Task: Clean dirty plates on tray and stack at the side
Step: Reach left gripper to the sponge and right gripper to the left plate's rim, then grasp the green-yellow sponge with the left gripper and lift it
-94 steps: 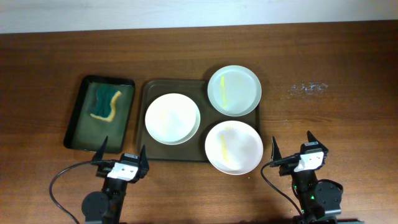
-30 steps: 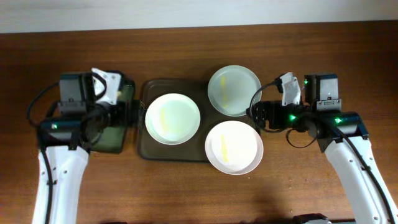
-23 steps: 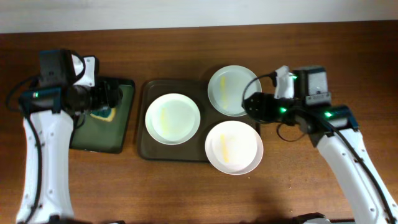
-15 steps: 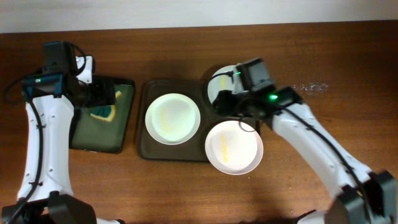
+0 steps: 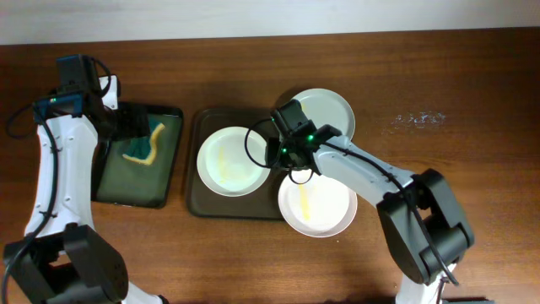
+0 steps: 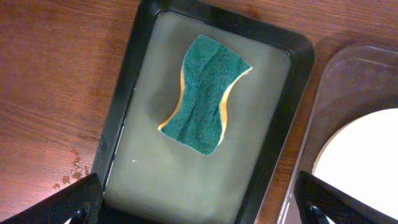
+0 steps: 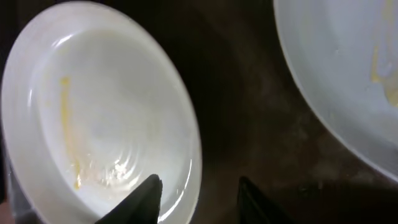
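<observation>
From my console this reads as a robotics lab bench set up as a dishwashing station, though the overhead crop is tight, so I can't be certain. What I see is a dark wood-grain table (image 5: 456, 211) against a plain pale wall (image 5: 253, 17). The white-shelled left arm (image 5: 55, 169) and right arm (image 5: 363, 166) are mounted at it (black cables trailing, green status lights on). The props look staged: a sponge (image 6: 205, 93) in a shallow black tray (image 6: 118, 124), and smeared plates (image 5: 234, 160) on a brown tray (image 5: 245, 207).
</observation>
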Robot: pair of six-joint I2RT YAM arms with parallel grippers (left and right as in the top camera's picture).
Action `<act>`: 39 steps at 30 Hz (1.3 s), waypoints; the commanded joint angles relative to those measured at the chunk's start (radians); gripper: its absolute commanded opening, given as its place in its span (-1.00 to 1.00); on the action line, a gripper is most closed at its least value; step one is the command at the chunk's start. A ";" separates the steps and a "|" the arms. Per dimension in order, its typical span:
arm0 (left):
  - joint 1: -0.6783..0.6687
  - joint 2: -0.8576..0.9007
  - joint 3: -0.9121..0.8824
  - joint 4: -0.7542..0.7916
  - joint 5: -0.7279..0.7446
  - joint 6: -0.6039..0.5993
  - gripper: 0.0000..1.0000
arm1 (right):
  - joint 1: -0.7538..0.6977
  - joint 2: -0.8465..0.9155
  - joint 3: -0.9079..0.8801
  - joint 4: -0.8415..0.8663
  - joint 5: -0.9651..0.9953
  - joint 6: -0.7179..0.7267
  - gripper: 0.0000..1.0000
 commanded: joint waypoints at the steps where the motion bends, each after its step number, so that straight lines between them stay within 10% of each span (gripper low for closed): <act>1: 0.009 0.008 0.019 0.002 -0.010 -0.003 0.94 | 0.017 0.041 0.016 0.025 0.040 0.002 -0.21; 21: 0.009 0.041 0.019 0.001 -0.040 0.014 0.89 | 0.042 0.129 0.016 0.053 0.099 0.018 -0.85; 24: 0.009 0.098 0.019 0.008 -0.044 0.140 0.54 | 0.042 0.135 0.016 0.051 0.083 0.018 -0.92; 32: 0.009 0.270 0.019 0.191 -0.019 0.375 0.50 | 0.042 0.136 0.016 0.037 0.074 0.017 -0.92; 39: 0.009 0.348 0.019 0.214 0.074 0.372 0.07 | 0.042 0.136 0.016 0.022 0.078 0.014 -0.92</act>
